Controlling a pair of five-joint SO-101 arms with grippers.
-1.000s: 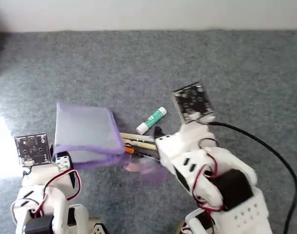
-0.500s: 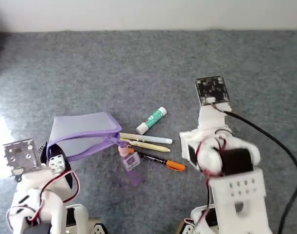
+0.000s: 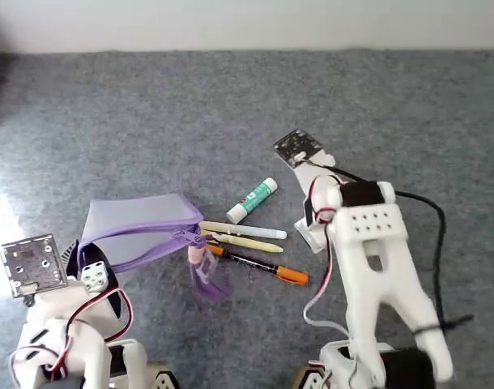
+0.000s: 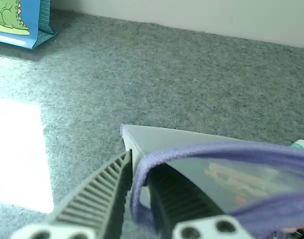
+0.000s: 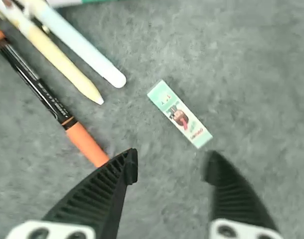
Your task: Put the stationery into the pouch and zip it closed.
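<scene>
The translucent purple pouch [image 3: 138,223] lies at the front left, its mouth toward the pens. My left gripper [image 4: 141,167] is shut on the pouch's purple zip edge [image 4: 202,149], at the corner nearest the left arm [image 3: 85,271]. A glue stick [image 3: 253,200], a pale blue pen [image 3: 243,230], a yellow pen [image 3: 249,242] and a black pen with an orange cap [image 3: 261,266] lie right of the pouch. A pink and purple item [image 3: 200,263] sits at the pouch mouth. My right gripper [image 5: 171,158] hangs open just above the carpet, near a small green eraser [image 5: 179,114] and the orange cap [image 5: 84,144].
Grey carpet [image 3: 231,105] covers the whole work surface, with open room at the back. The right arm [image 3: 364,235] leans over the spot right of the pens. A blue picture box [image 4: 15,20] stands far off by the wall.
The right arm left the pouch mouth, swung right and upright, then leaned forward beside the pens. The pouch sank lower and flatter, and the pink and purple item now lies outside its mouth.
</scene>
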